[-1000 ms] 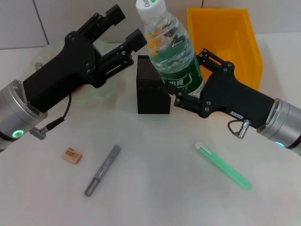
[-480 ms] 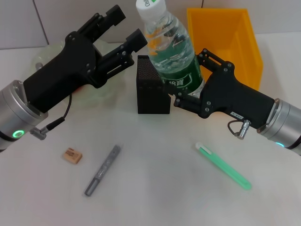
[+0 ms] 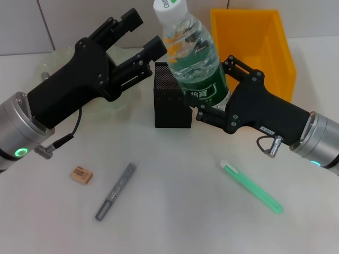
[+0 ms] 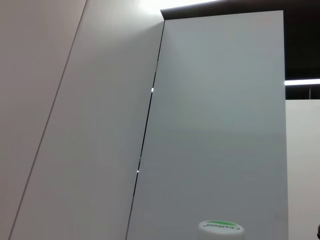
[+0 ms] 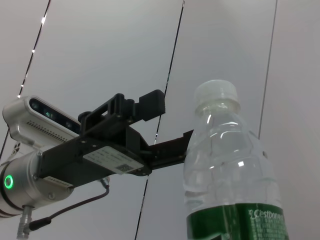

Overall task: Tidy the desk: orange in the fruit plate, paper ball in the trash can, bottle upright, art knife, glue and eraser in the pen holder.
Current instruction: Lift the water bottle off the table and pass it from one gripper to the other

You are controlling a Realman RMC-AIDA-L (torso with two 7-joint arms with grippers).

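White desk (image 3: 175,222): right tool (image 3: 204,108) clamps bottle (image 3: 193,58); left tool (image 3: 142,33) gapes empty.

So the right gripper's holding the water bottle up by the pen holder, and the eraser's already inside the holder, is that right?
Not quite. The right gripper does hold the water bottle beside the pen holder, but the head view shows the eraser lying on the desk, not inside the holder.
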